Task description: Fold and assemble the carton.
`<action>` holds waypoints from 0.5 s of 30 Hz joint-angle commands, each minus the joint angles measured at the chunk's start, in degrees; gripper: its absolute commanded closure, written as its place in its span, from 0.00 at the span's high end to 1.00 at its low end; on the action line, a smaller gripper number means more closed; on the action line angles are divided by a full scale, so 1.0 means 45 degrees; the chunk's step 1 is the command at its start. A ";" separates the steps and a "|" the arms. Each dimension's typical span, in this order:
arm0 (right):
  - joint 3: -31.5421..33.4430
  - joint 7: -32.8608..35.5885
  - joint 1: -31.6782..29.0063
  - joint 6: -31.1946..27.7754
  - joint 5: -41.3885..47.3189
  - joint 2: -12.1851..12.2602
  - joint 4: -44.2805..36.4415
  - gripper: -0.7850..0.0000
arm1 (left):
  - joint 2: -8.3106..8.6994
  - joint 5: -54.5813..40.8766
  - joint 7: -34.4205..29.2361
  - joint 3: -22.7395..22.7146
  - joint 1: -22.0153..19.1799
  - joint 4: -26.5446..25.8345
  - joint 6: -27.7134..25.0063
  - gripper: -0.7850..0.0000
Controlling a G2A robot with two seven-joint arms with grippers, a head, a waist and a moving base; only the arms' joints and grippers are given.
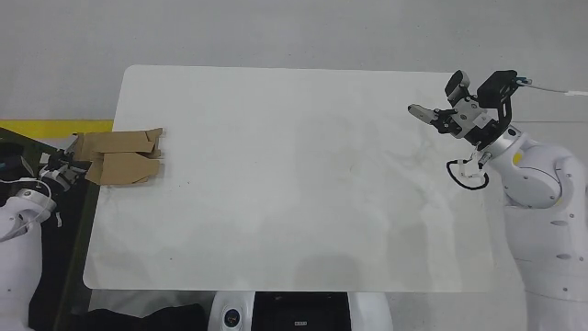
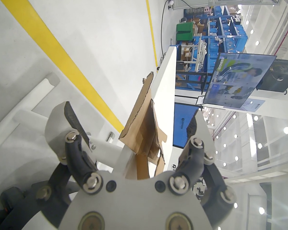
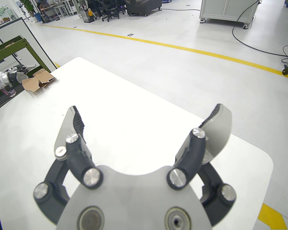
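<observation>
In the top view, the flattened brown carton (image 1: 119,156) is seen lying at the left edge of the white desk (image 1: 294,193), partly overhanging it. The left gripper (image 1: 69,161) is placed just beside the overhanging end. The right gripper (image 1: 436,99) is held above the desk's far right side, well apart from the carton.

In the left wrist view, the left gripper (image 2: 132,118) is shown spread wide. The carton (image 2: 144,130) is seen between its fingers, and nothing is pinched.

In the right wrist view, the right gripper (image 3: 146,111) is likewise spread and holds nothing. The carton (image 3: 38,80) is seen far off at the opposite edge of the desk (image 3: 134,92).
</observation>
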 commanded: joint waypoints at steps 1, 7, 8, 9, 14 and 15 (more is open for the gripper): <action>0.0000 0.0000 0.0000 0.0000 0.0000 0.0000 0.0000 1.00 | -0.0012 -0.0139 -0.0016 -0.0029 0.0024 0.0009 0.0054 0.00; 0.0000 0.0000 0.0000 0.0000 0.0000 0.0000 0.0000 1.00 | -0.0038 -0.0574 -0.0288 -0.0113 0.0002 0.0102 0.0015 0.00; 0.0000 0.0000 0.0000 0.0000 0.0000 0.0000 0.0000 1.00 | -0.0045 -0.0709 -0.0367 -0.0138 -0.0023 0.0117 0.0017 0.00; 0.0000 0.0000 0.0000 0.0000 0.0000 0.0000 0.0000 1.00 | -0.0053 -0.0866 -0.0438 -0.0170 -0.0054 0.0123 0.0017 0.00; 0.0000 0.0000 0.0000 0.0000 0.0000 0.0000 0.0000 1.00 | -0.0064 -0.1503 -0.0724 -0.0374 -0.0114 -0.0187 -0.0008 0.00; 0.0000 0.0000 0.0000 0.0000 0.0000 0.0000 0.0000 1.00 | -0.0065 -0.1621 -0.0774 -0.0416 -0.0113 -0.0250 -0.0034 0.00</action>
